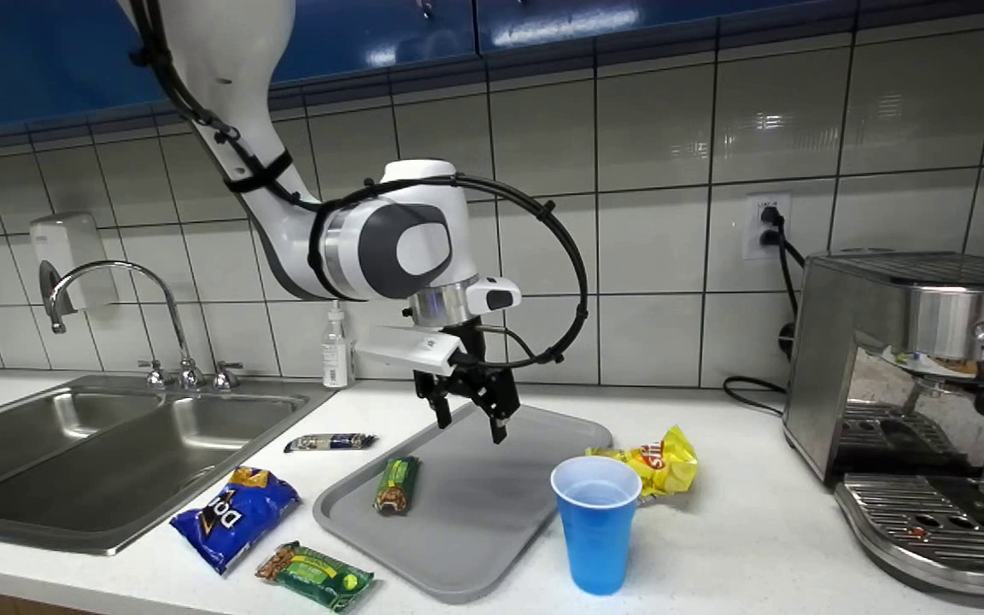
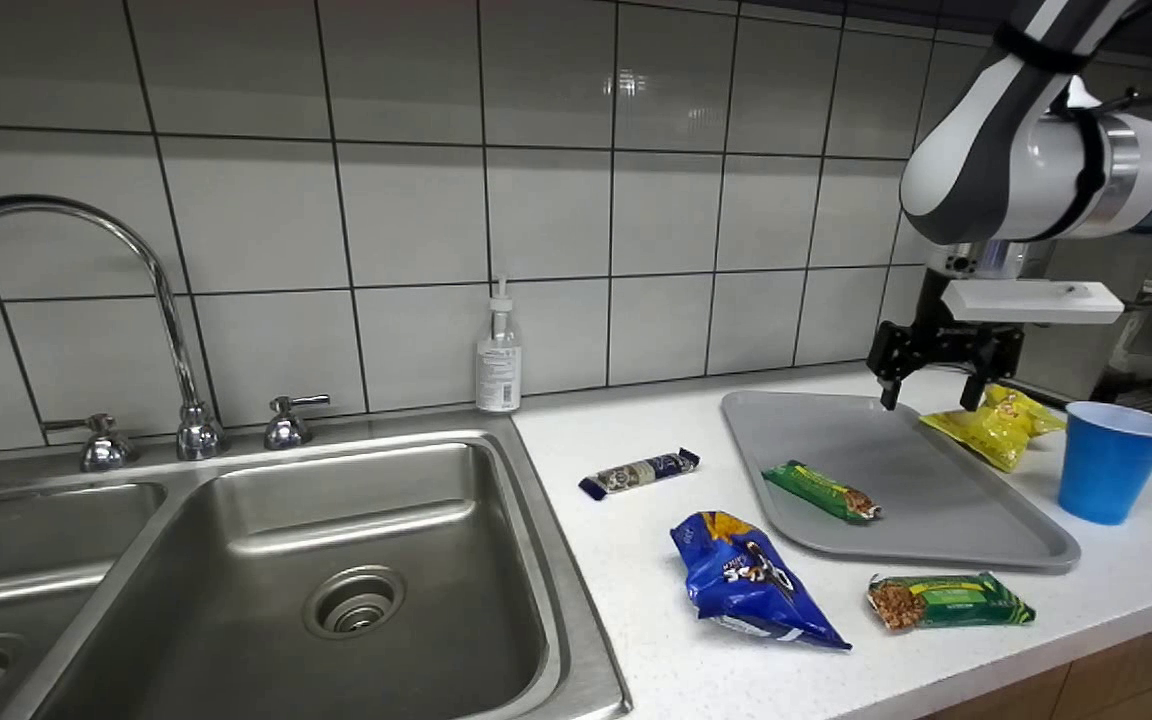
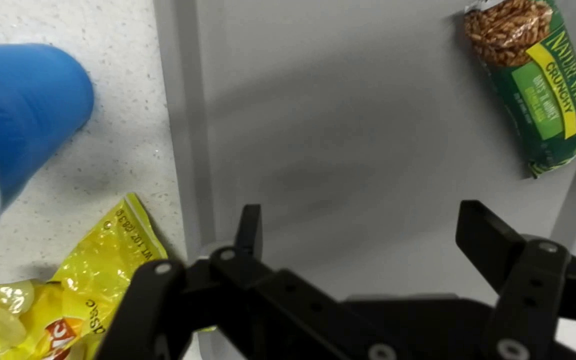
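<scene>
Grey tray is lying in an exterior view, the gripper hanging above its far part with jaws apart, gripping nothing. A granola bar is resting in its left side; a blue cup is standing to its right, so sideways moves are probably needing height. In an exterior view, a blue chip bag is lying by its near left corner. In the wrist view, the fingers are spanning bare tray with a yellow chip bag lying at the left rim; lining up clear of it is probably paying off.
</scene>
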